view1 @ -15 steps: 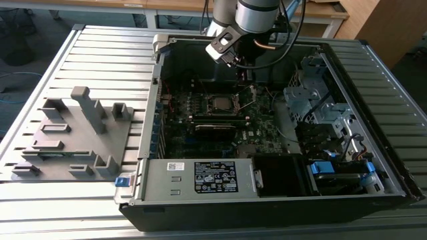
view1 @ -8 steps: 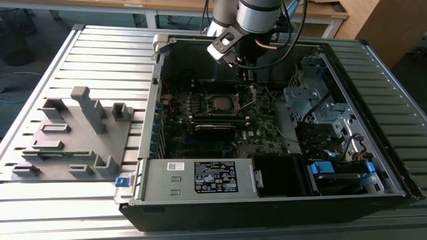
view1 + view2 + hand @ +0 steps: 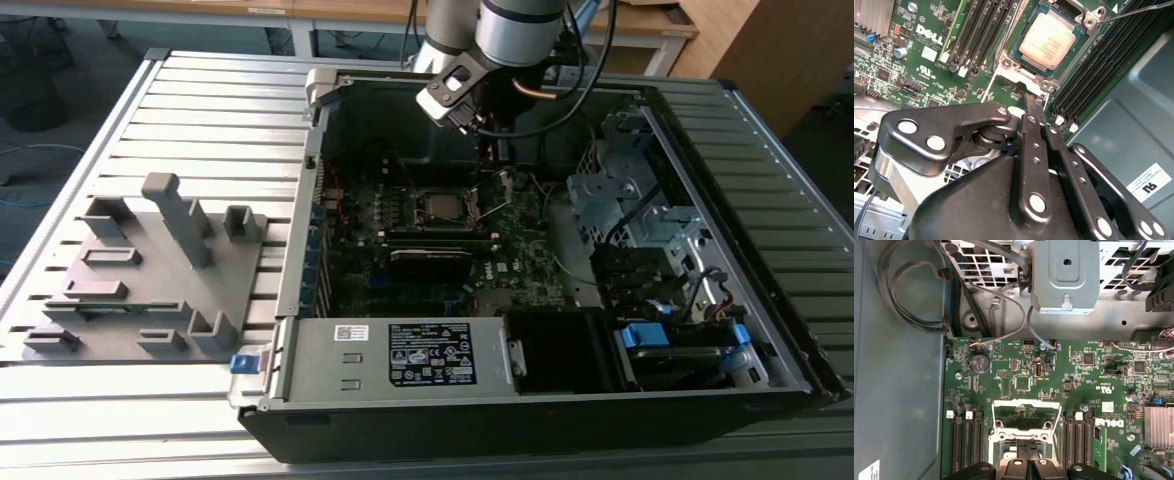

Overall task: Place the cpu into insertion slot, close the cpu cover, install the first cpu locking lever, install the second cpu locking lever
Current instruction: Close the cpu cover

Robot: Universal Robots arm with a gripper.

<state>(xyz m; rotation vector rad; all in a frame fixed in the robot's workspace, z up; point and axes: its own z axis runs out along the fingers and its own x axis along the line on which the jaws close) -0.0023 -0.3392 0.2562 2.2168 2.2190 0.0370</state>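
Observation:
The cpu point(image 3: 1051, 42), a small square chip with a dull silver top, lies seated in the insertion slot point(image 3: 1081, 47) with its top uncovered. The cpu cover point(image 3: 1026, 404), a thin silver frame with a square window, stands raised at the socket edge closest to my fingertips. My gripper point(image 3: 1029, 100) is shut with nothing in it, its tips just short of that edge. In the exterior view the gripper point(image 3: 491, 150) hangs inside the case behind the insertion slot point(image 3: 441, 207). A thin locking lever point(image 3: 1139, 10) stands free beside the socket.
The motherboard point(image 3: 400, 285) lies in an open computer case point(image 3: 747, 120). Long black memory slots point(image 3: 979, 35) flank the socket on both sides. A metal drive cage point(image 3: 1066, 275) and cables point(image 3: 914, 315) sit beyond it. A grey fixture block point(image 3: 147, 270) rests at the exterior view's left.

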